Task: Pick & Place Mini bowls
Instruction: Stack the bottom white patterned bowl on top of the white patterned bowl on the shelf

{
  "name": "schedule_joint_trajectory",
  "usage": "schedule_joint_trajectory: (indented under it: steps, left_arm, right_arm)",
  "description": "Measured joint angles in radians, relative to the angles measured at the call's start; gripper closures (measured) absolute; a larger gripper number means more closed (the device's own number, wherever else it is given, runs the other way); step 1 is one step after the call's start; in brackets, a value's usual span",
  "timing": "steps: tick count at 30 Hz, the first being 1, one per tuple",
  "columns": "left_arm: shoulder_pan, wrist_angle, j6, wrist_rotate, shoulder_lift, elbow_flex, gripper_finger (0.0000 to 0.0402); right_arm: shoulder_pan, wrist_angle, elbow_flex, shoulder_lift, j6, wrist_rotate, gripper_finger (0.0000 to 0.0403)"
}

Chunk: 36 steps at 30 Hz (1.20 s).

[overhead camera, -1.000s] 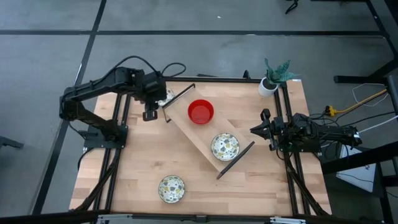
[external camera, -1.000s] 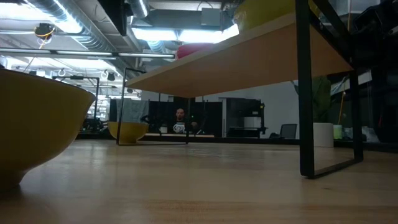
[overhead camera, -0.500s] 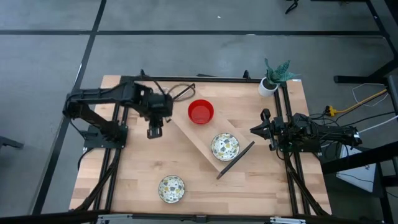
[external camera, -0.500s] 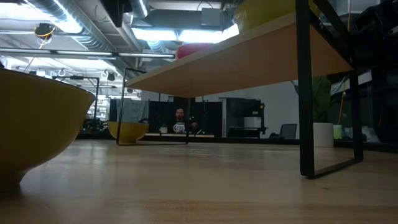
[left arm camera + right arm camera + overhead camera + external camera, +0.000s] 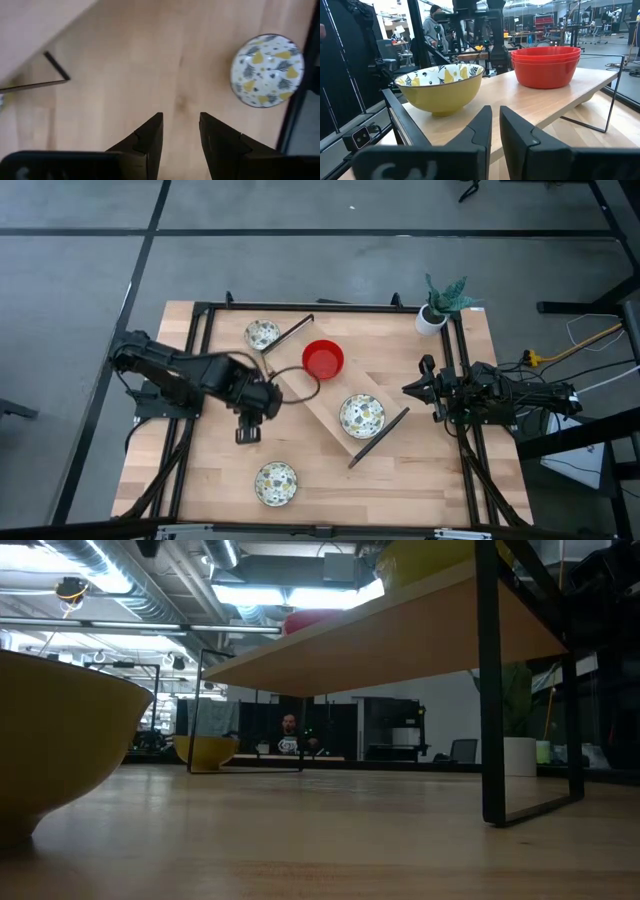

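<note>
My left gripper [image 5: 247, 431] hangs open over bare table, pointing down, with nothing between its fingers [image 5: 180, 131]. One patterned mini bowl [image 5: 275, 483] rests on the table near the front edge, close to that gripper [image 5: 266, 70]. Another patterned bowl [image 5: 263, 334] sits on the table at the far left. On the raised wooden shelf [image 5: 318, 395] stand stacked red bowls [image 5: 323, 359] and a patterned bowl [image 5: 361, 415]. My right gripper [image 5: 428, 390] waits shut at the right edge, pointing level toward the shelf [image 5: 495, 120].
The shelf stands slanted across the table's middle on thin black legs [image 5: 56, 76]. A white pot with a green plant [image 5: 434, 313] is at the far right corner. A black frame [image 5: 330, 306] runs round the table. A patterned mini bowl sits between my left gripper and the front edge.
My left gripper has swung away from the far-left patterned bowl toward the table's near edge and sunk a little, the arm turning about its base. The bowl stays where it was and now shows fully. The right arm has kept still.
</note>
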Motion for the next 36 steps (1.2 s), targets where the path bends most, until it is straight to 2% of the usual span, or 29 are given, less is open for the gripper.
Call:
schedule_joint_trajectory:
  steps: [15,20,25,30,36]
  left_arm:
    - [-0.220,0.176,-0.270,0.010,0.034,0.000,0.0283]
    - [-0.251,0.244,-0.357,0.069,0.077,0.000,0.0281]
    - [-0.261,0.254,-0.431,0.074,0.153,0.000,0.0279]
    - [-0.269,0.254,-0.461,0.081,0.224,0.000,0.0256]
    - [-0.282,0.256,-0.491,0.074,0.288,0.000,0.0203]
  right_arm:
    - [0.000,0.000,0.000,0.000,0.000,0.000,0.0363]
    - [0.000,0.000,0.000,0.000,0.000,0.000,0.0363]
    - [0.000,0.000,0.000,0.000,0.000,0.000,0.0363]
    - [0.000,0.000,0.000,0.000,0.000,0.000,0.0363]
    - [0.000,-0.001,0.000,0.000,0.000,0.000,0.0363]
